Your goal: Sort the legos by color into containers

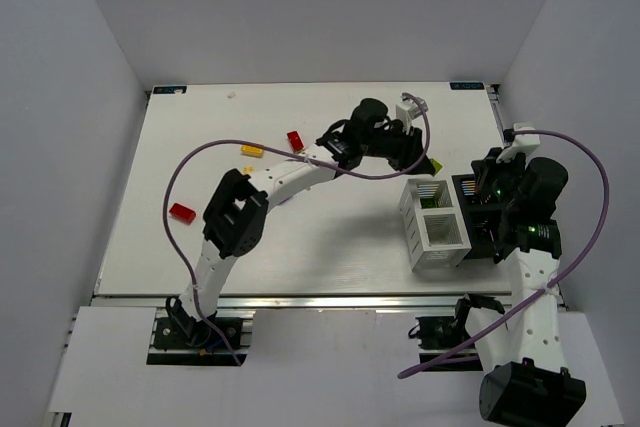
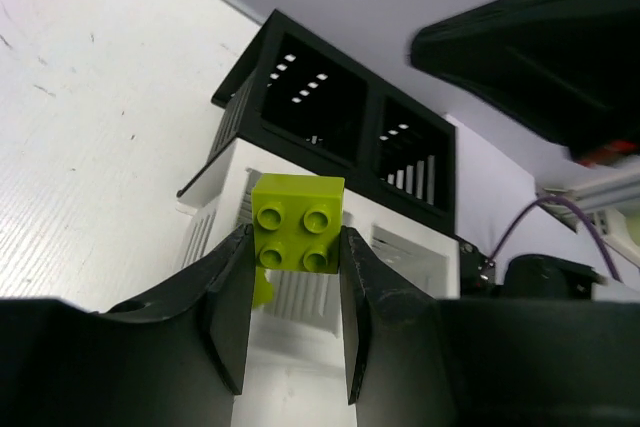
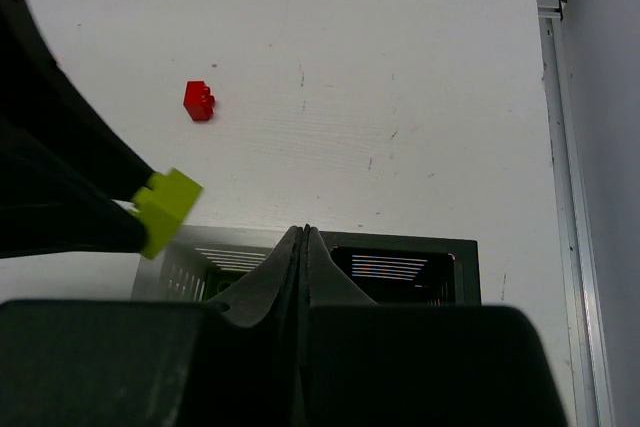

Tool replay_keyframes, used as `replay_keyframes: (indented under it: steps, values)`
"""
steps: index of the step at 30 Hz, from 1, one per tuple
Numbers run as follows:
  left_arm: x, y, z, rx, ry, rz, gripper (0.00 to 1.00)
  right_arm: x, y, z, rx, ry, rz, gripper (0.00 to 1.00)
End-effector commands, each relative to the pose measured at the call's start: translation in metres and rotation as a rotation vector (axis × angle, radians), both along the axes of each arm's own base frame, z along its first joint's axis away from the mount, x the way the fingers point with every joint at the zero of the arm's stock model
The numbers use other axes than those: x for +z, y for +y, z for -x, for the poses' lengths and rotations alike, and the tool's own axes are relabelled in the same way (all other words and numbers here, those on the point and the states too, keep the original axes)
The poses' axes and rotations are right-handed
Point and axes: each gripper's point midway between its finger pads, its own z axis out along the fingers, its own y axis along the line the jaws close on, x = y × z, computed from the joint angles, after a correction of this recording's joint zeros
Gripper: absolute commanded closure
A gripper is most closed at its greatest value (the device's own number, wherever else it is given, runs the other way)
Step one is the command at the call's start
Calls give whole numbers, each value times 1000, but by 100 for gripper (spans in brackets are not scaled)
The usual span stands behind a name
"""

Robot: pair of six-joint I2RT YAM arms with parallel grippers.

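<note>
Lime-green square brick (image 2: 298, 224) with four round studs, gripped by left pincer (image 2: 296, 252) near white-and-black containers (image 2: 368, 122), right pincer (image 3: 303, 239) closed, empty.

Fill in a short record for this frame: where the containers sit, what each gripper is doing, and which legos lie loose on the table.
containers: right side of table
left gripper: shut on lime green brick, held up by the containers' white end
right gripper: shut, empty, above the containers' black half
loose on table: red brick, second red brick, yellow-orange brick
</note>
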Motion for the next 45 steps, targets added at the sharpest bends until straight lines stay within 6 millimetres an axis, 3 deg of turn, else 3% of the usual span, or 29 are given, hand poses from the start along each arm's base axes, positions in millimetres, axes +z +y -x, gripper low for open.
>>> replay_keyframes:
  steps: [1,7,11,18,24,25,26,27,28,29,30,31,32,33,35,37,39,40,42,43,44,45]
  values:
    - [-1,-13,0,5,-19,-48,85,16,-3,-2,-13,-64,11,100]
    - [-18,-22,8,-5,-23,-110,67,14,-2,-2,-3,-61,12,100]
    - [-24,-25,18,-19,-26,-134,61,13,-3,-2,-2,-58,14,100]
    - [-24,-26,22,-22,-39,-142,37,10,-2,-2,5,-55,15,100]
    - [14,-28,16,0,-90,-89,36,9,2,-2,30,-54,18,100]
    - [25,-26,13,23,-107,-80,39,8,2,-1,32,-51,18,100]
    - [32,-24,13,35,-117,-73,55,8,3,-1,37,-52,20,100]
    - [37,-19,7,63,-120,-69,68,9,4,-1,44,-54,22,100]
    - [62,-8,-1,103,-153,-28,79,9,4,0,49,-54,23,100]
    - [43,1,-2,141,-134,-68,96,9,6,0,60,-57,29,100]
    - [44,12,-9,188,-143,-70,100,8,7,1,72,-55,34,100]
    - [69,32,-15,254,-188,-36,100,9,13,3,112,-59,35,100]
    - [63,47,-30,348,-198,-66,100,7,18,4,139,-56,34,100]
    - [38,63,-35,398,-167,-122,100,4,22,6,173,-54,48,99]
    - [28,99,-55,521,-132,-186,100,3,35,11,263,-56,43,88]
    - [-6,144,-80,706,-53,-315,99,1,42,14,310,-57,45,77]
    - [-30,177,-96,865,18,-391,74,0,44,14,319,-50,42,70]
    - [-46,192,-97,907,60,-455,51,-2,43,14,319,-46,40,65]
    - [-69,219,-111,1026,111,-520,30,-2,43,14,319,-45,39,60]
    - [-82,229,-108,1067,137,-580,12,-2,43,14,318,-43,39,56]
    - [-82,238,-116,1125,152,-593,6,-2,43,14,319,-45,39,55]
    - [-104,248,-123,1200,213,-639,2,-3,43,14,319,-45,39,54]
